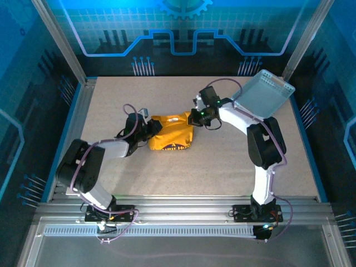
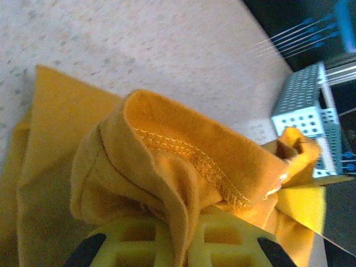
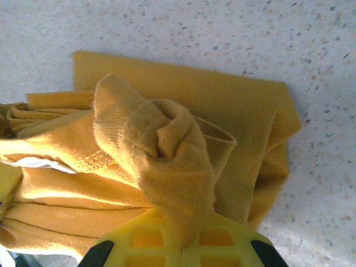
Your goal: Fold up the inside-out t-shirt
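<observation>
T-shirt point(image 1: 171, 139) is folded up between the tools, left tool point(image 1: 151, 130) and right tool point(image 1: 194, 118) both clamped on its cloth.

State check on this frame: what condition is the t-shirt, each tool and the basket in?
t-shirt: folded into a compact packet, gripped at both ends.
left tool: shut on a stitched hem of the t-shirt.
right tool: shut on a bunched fold of the t-shirt.
basket: tilted at the far right corner, apart from the t-shirt.
</observation>
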### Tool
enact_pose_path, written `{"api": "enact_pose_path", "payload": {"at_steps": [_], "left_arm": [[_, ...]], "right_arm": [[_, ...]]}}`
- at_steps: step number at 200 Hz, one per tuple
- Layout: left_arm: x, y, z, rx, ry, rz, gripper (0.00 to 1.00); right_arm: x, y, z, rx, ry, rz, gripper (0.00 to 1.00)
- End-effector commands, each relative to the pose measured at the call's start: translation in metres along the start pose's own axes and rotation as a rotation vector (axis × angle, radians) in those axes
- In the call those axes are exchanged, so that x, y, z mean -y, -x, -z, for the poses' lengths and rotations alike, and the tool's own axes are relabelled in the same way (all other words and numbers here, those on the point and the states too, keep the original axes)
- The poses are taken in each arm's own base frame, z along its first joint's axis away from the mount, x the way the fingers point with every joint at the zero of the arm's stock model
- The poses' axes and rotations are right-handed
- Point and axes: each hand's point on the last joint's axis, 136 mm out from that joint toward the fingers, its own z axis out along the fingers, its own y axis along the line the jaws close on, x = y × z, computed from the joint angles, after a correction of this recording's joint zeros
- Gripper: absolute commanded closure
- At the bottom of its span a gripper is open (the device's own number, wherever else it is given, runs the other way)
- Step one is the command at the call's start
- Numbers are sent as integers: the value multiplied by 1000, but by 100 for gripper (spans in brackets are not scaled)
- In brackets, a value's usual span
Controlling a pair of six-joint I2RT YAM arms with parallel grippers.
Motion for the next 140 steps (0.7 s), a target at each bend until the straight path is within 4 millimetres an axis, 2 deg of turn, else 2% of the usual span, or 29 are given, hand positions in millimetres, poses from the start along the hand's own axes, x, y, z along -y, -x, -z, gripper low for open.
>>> {"api": "enact_pose_path", "payload": {"at_steps": [1,37,52,75,98,123,140], "left_arm": [[-24,-3,-11,-86,97,112,94],[-38,6,-17,-112,207,125,80],[-38,12,-18,-105,216,117,75],[-39,24,-17,-107,265,82,64],[-38,40,-9,-85,314,25,51],[-36,57,5,-57,370,-46,43],[-30,62,17,-38,383,-86,41]], "right_arm": [[22,8,2,-22,-101,-69,100],[34,8,-9,-53,-151,-109,100],[35,10,-13,-63,-159,-107,100],[35,17,-10,-44,-177,-86,78],[30,29,4,-2,-185,-48,60],[30,38,27,49,-229,-8,45],[28,39,45,87,-260,24,43]]}}
